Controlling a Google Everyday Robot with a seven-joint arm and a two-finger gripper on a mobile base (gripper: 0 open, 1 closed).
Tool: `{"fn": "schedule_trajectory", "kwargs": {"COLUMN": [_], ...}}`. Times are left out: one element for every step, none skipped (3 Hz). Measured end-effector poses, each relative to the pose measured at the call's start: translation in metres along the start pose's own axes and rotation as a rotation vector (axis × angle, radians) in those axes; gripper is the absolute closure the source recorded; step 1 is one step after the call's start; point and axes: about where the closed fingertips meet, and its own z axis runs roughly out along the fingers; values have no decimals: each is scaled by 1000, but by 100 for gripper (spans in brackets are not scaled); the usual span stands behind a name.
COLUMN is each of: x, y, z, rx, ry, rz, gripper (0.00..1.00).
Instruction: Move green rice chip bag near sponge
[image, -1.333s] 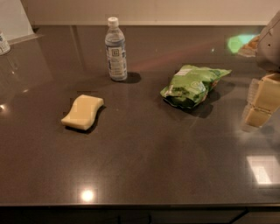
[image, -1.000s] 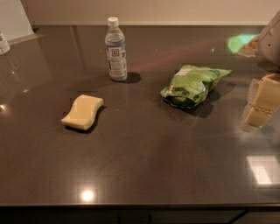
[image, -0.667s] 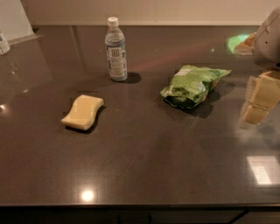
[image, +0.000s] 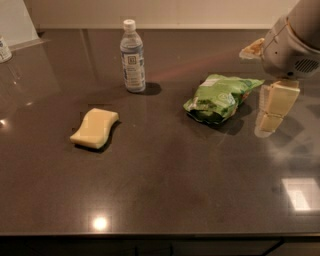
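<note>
Green rice chip bag (image: 220, 97) first: it lies crumpled on the dark, glossy desk (image: 165, 190), right of centre and about mid-depth, with nothing gripping it. Working from my near edge outward, the closest stretch of desk shows only reflections, a small round glint toward the left and a squarish bright patch at the right. Farther in on the left lies the sponge (image: 95, 128), a pale yellow block with wavy sides, flat on the surface and angled a little. It is well apart from the green rice chip bag, with a wide band of bare desk between them. At about the bag's depth, the gripper (image: 272, 117) hangs just beside the bag's right end, well above the desk, with its shadow on the surface under it. I see it apart from the bag, not touching. The gripper is fully open. Its grey wrist housing rises above it toward the far right corner. Beyond the sponge and left of the bag stands a clear water bottle (image: 133, 57), upright with a white cap and a label. At the far left edge a small container (image: 4, 49) is partly in view.
</note>
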Motion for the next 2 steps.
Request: {"fn": "schedule_trajectory", "kwargs": {"x": [-3,-2], "y": [-22,-45], "z": [21,40], "rx": [18,6], "ry": [-50,-85], "rz": [-116,-231], "gripper": [0,0]}}
